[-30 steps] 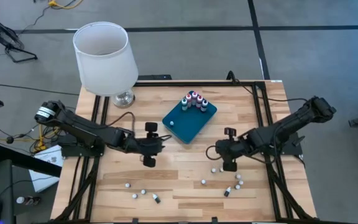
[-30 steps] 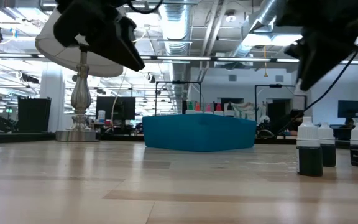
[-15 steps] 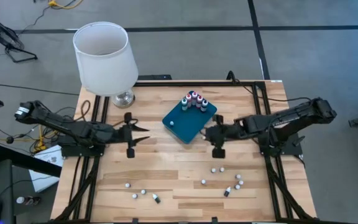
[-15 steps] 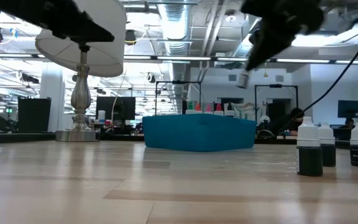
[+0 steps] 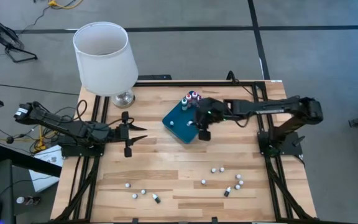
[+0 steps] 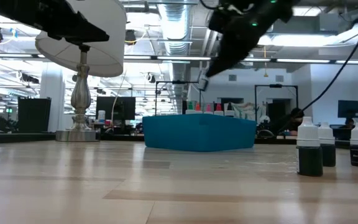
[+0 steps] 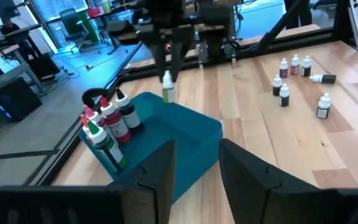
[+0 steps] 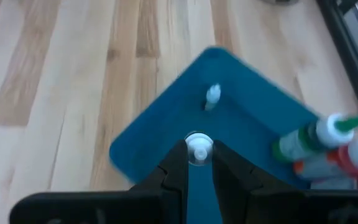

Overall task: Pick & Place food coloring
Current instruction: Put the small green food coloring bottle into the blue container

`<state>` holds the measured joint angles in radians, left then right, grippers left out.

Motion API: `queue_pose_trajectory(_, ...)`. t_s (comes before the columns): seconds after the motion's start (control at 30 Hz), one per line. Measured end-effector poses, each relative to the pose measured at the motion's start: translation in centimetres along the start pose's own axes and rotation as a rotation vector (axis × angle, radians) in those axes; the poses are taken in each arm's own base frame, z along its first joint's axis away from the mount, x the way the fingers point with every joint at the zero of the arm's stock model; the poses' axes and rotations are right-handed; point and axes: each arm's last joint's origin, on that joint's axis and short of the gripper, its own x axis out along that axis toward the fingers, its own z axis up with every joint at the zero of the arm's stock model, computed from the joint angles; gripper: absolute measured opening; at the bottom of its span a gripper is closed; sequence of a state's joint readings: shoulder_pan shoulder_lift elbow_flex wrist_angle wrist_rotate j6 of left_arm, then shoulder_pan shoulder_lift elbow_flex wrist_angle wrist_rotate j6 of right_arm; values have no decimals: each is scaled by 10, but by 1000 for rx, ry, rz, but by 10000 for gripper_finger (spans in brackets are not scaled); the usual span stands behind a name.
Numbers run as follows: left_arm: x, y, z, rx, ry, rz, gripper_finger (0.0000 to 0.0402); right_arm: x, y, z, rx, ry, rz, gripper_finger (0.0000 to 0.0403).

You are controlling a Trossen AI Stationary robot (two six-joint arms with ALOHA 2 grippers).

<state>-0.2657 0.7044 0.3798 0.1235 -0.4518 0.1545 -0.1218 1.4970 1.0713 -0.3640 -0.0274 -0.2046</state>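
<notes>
While gripped: one bottle (image 8: 198, 149), tray-bound.

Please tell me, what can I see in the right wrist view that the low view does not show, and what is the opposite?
Only the right wrist view shows the inside of the teal tray, with one small bottle standing alone in it, and the white cap of the held bottle seen from above between the right end effector fingers.

Only the low view shows the lamp, the loose bottles standing on the table, and the room behind.

Both show the tray, the cluster of colored-top bottles in it, and the right end effector carrying a bottle above the tray.
</notes>
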Motion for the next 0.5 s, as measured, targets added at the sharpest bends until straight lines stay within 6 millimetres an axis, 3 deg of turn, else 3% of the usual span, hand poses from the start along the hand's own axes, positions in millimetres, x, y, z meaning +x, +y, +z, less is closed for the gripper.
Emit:
queue_pose_trajectory(0.23, 0, 0, 0, 1, 0, 0, 116, 30, -27, 22, 7, 52, -2, 47)
queue_pose_trajectory(0.5, 0, 0, 0, 4, 4, -1, 116, 73, -45, 21, 47, 138, 1, 47)
